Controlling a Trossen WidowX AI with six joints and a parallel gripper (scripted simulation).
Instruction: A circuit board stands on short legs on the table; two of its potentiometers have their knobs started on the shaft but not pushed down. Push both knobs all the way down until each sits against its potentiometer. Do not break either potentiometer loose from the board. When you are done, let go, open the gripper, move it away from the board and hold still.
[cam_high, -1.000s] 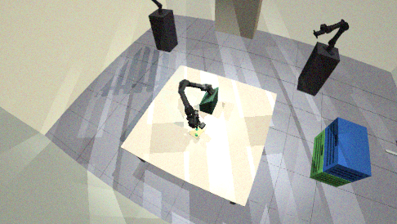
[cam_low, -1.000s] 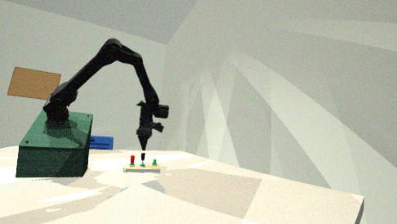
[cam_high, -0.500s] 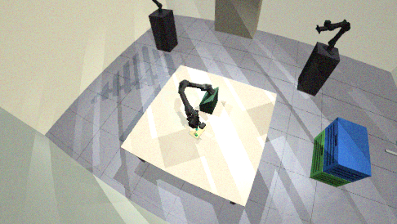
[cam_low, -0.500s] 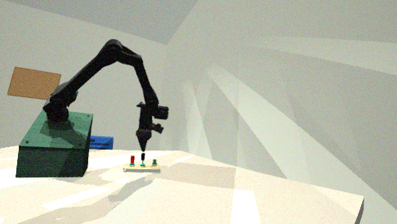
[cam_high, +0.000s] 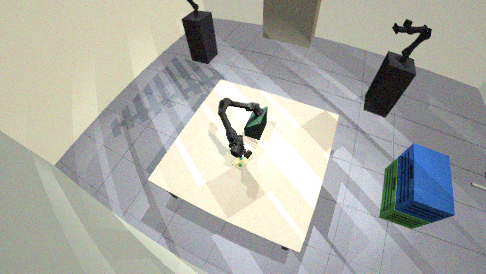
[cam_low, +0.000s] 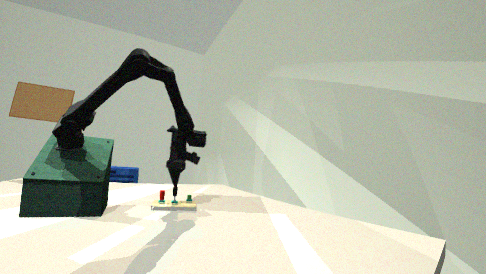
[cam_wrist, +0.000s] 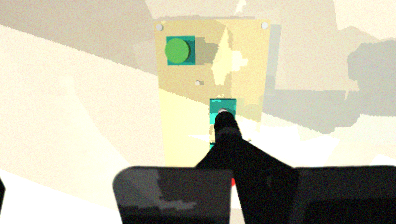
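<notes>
The pale circuit board (cam_low: 186, 205) (cam_wrist: 185, 125) (cam_high: 247, 159) stands on the table in front of the arm. A tall red knob (cam_low: 161, 195) stands raised at its left end in the exterior view. A green knob (cam_low: 189, 198) (cam_wrist: 177, 50) sits low on its teal potentiometer at the other end. My gripper (cam_low: 174, 187) (cam_wrist: 228, 140) (cam_high: 239, 154) is shut with nothing between the fingers. It points straight down, its tip on the dark knob of the middle teal potentiometer (cam_wrist: 222, 107) (cam_low: 174, 201). In the wrist view the fingers hide that knob and most of the red one.
The arm's green base block (cam_high: 256, 125) (cam_low: 65, 185) stands on the table behind the board. A blue and green crate (cam_high: 420, 187) stands on the floor at the right. Two black pedestals (cam_high: 200, 36) (cam_high: 389, 85) with other arms stand beyond the table.
</notes>
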